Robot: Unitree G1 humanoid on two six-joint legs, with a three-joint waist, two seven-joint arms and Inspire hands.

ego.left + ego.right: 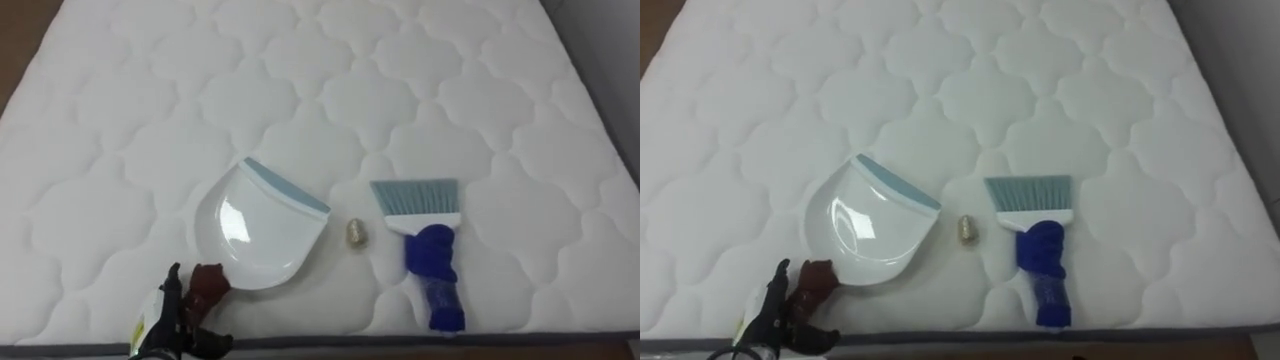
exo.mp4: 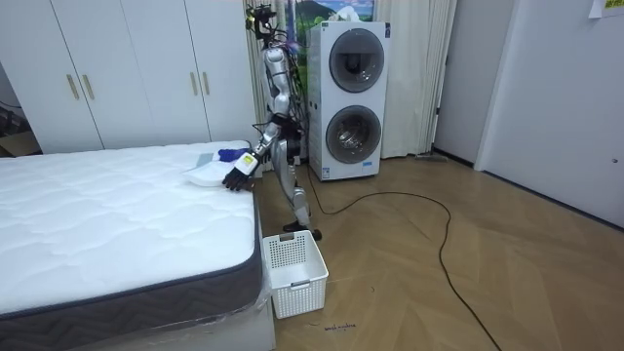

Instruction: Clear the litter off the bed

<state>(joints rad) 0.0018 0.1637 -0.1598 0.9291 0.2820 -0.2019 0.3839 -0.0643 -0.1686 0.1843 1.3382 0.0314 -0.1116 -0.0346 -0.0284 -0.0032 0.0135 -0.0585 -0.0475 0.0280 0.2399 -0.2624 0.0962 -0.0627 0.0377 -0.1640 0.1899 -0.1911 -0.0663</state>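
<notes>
Left hand [image 1: 168,318] beside dustpan [image 1: 255,225] handle [image 1: 208,285].
Fingers [image 1: 173,280] spread, empty; handle points at them; crumb [image 1: 355,233] sits between dustpan and brush [image 1: 425,225].

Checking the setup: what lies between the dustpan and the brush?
A small tan scrap lies on the mattress between dustpan and brush, touching neither; both eye views show it.

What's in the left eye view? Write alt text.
On a white quilted mattress, a small beige scrap lies between a white plastic dustpan and a blue hand brush; the robot's left hand is at the dustpan's handle.
</notes>
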